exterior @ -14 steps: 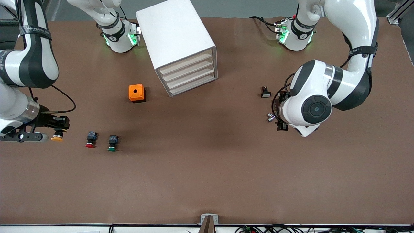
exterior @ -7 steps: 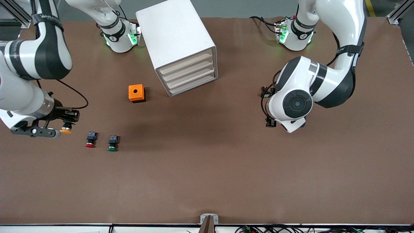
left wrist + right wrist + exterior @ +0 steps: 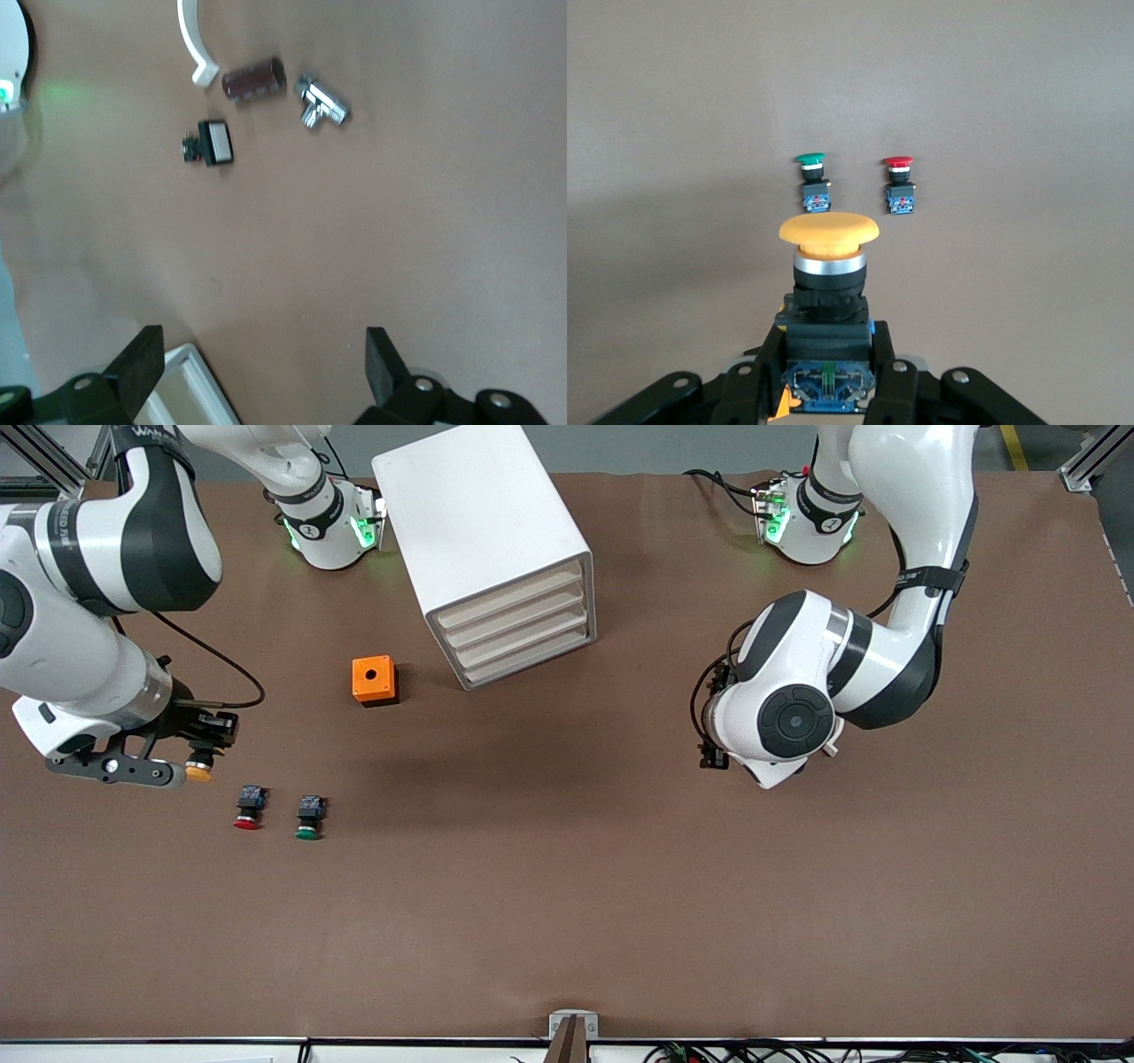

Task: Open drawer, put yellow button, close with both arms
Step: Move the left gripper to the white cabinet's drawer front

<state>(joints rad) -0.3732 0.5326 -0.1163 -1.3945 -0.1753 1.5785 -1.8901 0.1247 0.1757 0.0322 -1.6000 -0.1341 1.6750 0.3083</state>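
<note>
We see the right gripper (image 3: 197, 755) clenched on the yellow button (image 3: 828, 232), held by its black body with the cap jutting past the fingertips, in the air over the table's right-arm end, near the red button (image 3: 247, 808) and green button (image 3: 308, 817). The left gripper (image 3: 266, 372) hangs spread wide, empty. The drawer (image 3: 511, 600) sits flush in the cabinet (image 3: 469, 514).

I see the button (image 3: 828, 266) between my right jaws: smooth matt yellow plastic cap, shiny metal collar. The table (image 3: 620, 886) looks matt brown. A fitting (image 3: 321, 99) ahead of my left jaws gleams like chrome.
</note>
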